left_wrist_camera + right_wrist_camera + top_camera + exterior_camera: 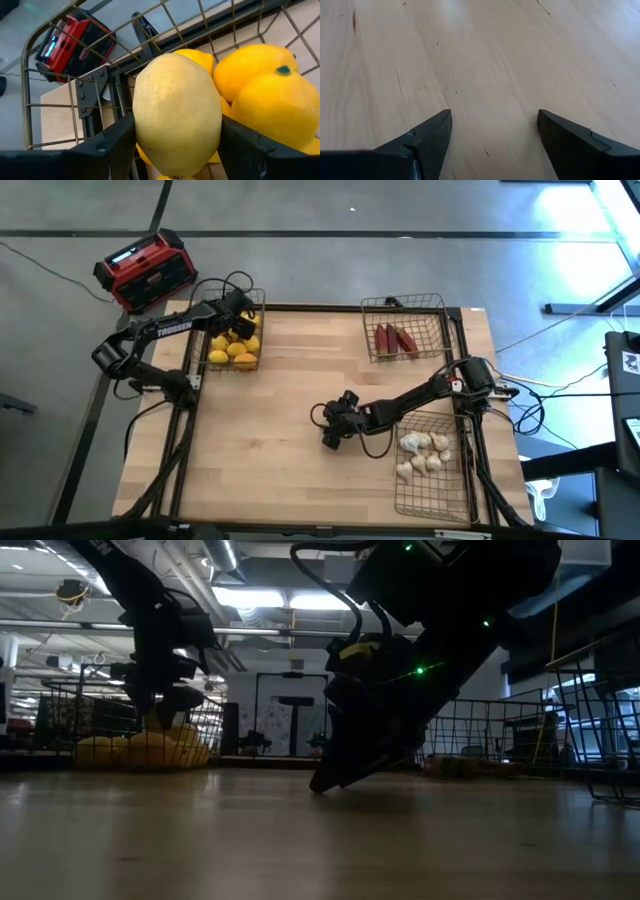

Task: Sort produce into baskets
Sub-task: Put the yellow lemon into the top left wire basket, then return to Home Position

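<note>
From above, the left tool [238,318] sits over the far-left basket [232,328], which holds a heap of yellow lemons [234,352]. The far-right basket [405,328] carries dark red pieces [394,339], and the near-right basket [434,463] holds white garlic bulbs [423,453]. The right tool [335,428] reaches out over the bare wooden worktop [270,440], near its middle and well apart from every basket. A red-and-black box [146,270] stands on the floor beyond the worktop's far-left corner.

At worktop height, the right tool [330,778] tips down with its fingertips close to the wood (whether they touch it cannot be told), while lemons [140,750] show in the basket [100,720] behind.

The left wrist view shows the left tool [175,150] clamped on a pale yellow lemon [177,112], held above the other lemons [265,100] inside the basket's wire wall [75,90].

The right wrist view shows the right tool [492,137] spread wide with nothing between its fingers [427,135], only worktop [480,60].
</note>
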Motion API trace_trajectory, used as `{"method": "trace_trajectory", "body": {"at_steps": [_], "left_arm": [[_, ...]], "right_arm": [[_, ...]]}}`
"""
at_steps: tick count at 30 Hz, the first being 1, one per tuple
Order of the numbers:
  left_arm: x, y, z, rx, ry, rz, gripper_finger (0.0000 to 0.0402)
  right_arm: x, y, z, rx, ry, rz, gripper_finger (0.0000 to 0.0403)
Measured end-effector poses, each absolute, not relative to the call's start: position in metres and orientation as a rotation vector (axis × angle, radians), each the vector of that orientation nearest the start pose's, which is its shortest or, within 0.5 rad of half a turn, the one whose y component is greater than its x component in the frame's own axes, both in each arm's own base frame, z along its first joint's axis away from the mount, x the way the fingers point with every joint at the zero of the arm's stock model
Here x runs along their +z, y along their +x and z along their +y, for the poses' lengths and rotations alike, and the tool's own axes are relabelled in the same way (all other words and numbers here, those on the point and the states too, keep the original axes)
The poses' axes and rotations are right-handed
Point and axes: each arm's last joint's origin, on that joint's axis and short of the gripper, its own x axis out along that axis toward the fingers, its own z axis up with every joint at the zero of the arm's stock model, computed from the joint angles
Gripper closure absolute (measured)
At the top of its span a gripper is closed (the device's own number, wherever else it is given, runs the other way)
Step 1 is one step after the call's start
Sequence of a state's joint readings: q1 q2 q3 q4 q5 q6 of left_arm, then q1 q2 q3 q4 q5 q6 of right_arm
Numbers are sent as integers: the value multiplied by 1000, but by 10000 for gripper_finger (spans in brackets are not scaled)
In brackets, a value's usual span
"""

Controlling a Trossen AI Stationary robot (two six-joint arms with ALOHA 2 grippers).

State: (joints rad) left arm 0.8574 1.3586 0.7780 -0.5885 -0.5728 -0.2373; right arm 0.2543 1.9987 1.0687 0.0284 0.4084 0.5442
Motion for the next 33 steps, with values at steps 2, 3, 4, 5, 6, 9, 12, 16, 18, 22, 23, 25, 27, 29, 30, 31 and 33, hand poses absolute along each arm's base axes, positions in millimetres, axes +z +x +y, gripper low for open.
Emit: {"method": "trace_trajectory", "body": {"at_steps": [2,3,4,5,6,9,12,16,18,22,23,25,27,29,30,31,33], "left_arm": [[192,144,190,1390,-341,1117,166],[192,144,190,1389,-341,1120,166],[192,144,190,1388,-341,1120,166],[192,143,190,1388,-341,1121,166],[192,143,190,1389,-341,1121,166],[192,142,191,1396,-347,1119,165],[192,142,191,1396,-348,1119,149],[192,143,190,1379,-358,1118,105],[192,143,190,1358,-354,1134,87],[192,142,188,1346,-346,1150,75],[193,142,187,1344,-345,1149,75],[197,144,184,1334,-330,1132,78],[202,145,180,1313,-305,1115,80],[210,145,175,1298,-280,1080,81],[215,145,171,1290,-269,1060,81],[220,145,168,1283,-257,1036,81],[230,145,160,1267,-235,985,81]], "right_arm": [[109,373,85,-367,217,781,111],[109,373,85,-367,217,781,111],[109,373,85,-367,217,781,111],[109,373,85,-367,216,781,111],[109,373,85,-367,217,781,111],[109,373,85,-367,216,781,111],[109,373,85,-367,216,781,111],[109,373,85,-367,216,781,111],[107,374,85,-367,218,778,111],[103,376,86,-364,221,768,111],[103,376,86,-363,222,767,111],[103,376,86,-368,220,763,111],[103,377,86,-370,218,761,111],[103,377,86,-369,218,762,111],[103,377,86,-368,218,762,111],[103,377,86,-368,218,762,111],[103,377,86,-367,219,760,111]]}}
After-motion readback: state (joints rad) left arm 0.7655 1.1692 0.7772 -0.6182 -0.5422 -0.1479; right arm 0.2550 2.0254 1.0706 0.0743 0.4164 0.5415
